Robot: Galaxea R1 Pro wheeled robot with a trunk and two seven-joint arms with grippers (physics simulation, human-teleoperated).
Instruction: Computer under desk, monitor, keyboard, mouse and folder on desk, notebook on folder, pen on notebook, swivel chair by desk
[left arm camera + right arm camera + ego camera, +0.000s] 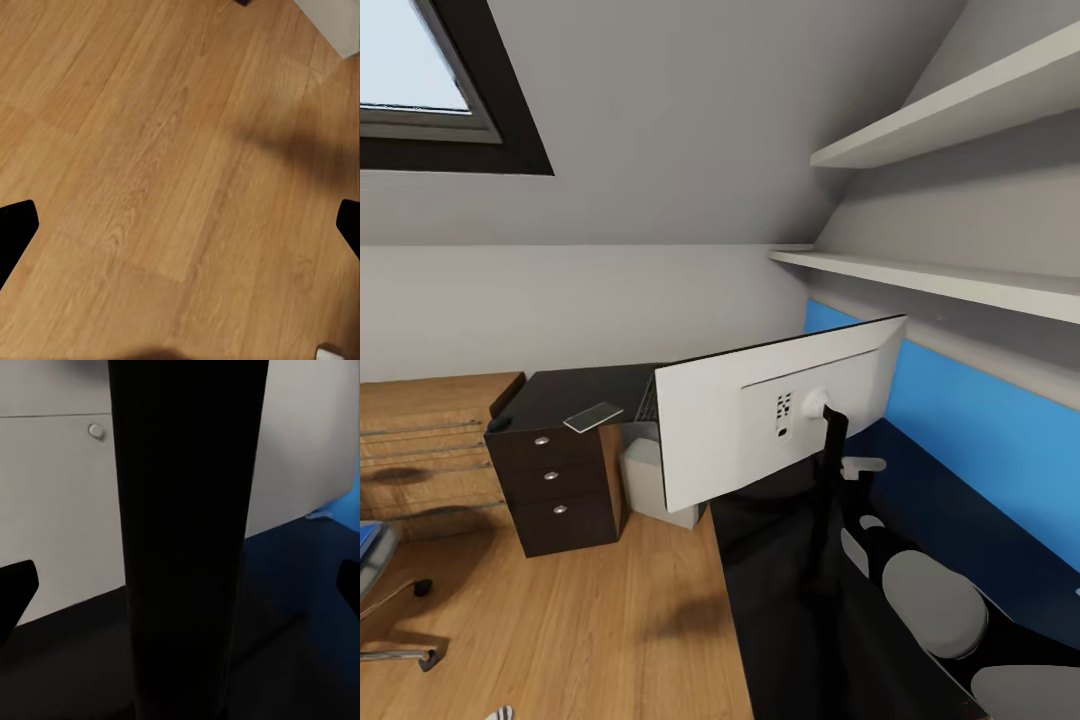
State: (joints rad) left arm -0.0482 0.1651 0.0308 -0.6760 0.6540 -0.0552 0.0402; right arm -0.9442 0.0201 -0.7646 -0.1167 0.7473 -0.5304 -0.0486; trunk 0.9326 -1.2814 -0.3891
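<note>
Monitor on the desk in the head view, pale back toward the camera, black stand dropping to the glossy black top. Behind it, part of the keyboard peeking out at the screen's left edge, on the far section of desk. Notebook lying flat near the front edge of that section, above the three dark drawers. Small dark rounded thing at the desk's far left corner, maybe the mouse; too small to be sure. Computer on the floor under the desk, just right of the drawers. Wooden chest touching the drawers' left side. Swivel chair at the left edge, well apart from the desk, with a sliver of blue folder on its seat. Blue wall panel and shelves on the right.

Left wrist view: plank floor under the left gripper, dark fingertips set wide at both edges, released, nothing between.

Right wrist view: right gripper straddling the monitor stand, fingertips spread at both edges, clear of the post, not clenched.
</note>
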